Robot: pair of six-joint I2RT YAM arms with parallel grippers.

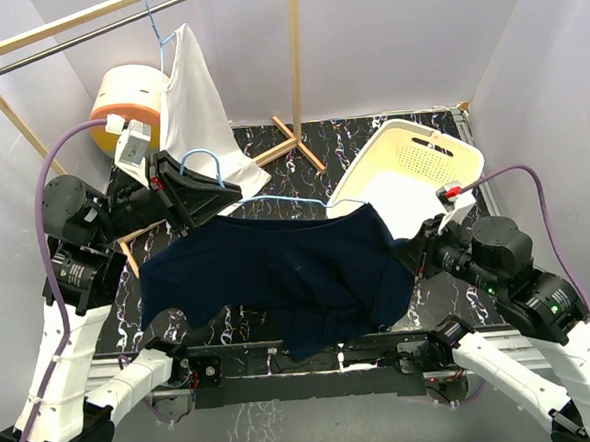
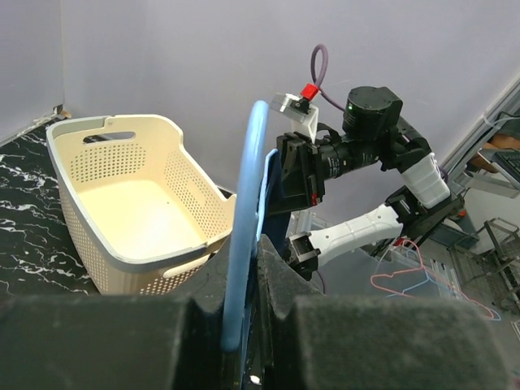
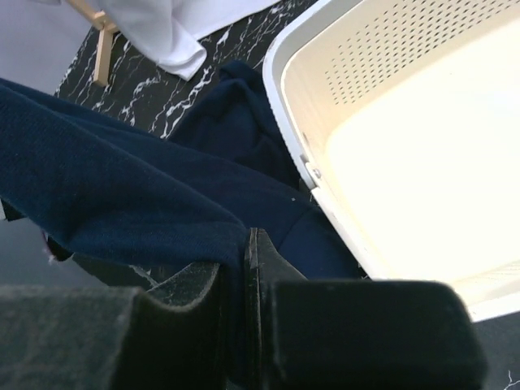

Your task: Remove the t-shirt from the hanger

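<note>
A navy t-shirt (image 1: pixel 288 271) hangs stretched between my two arms above the table. A light blue hanger (image 1: pixel 274 199) runs along its top edge. My left gripper (image 1: pixel 201 192) is shut on the hanger's hook end; in the left wrist view the blue hanger (image 2: pixel 244 236) stands clamped between the pads. My right gripper (image 1: pixel 409 246) is shut on the shirt's right edge; in the right wrist view the navy cloth (image 3: pixel 146 203) folds into the closed jaws.
A cream laundry basket (image 1: pixel 422 163) lies at the back right, also in the right wrist view (image 3: pixel 422 122). A white garment (image 1: pixel 203 111) hangs on another blue hanger from a wooden rack (image 1: pixel 295 71). An orange and cream bin (image 1: pixel 127 101) stands back left.
</note>
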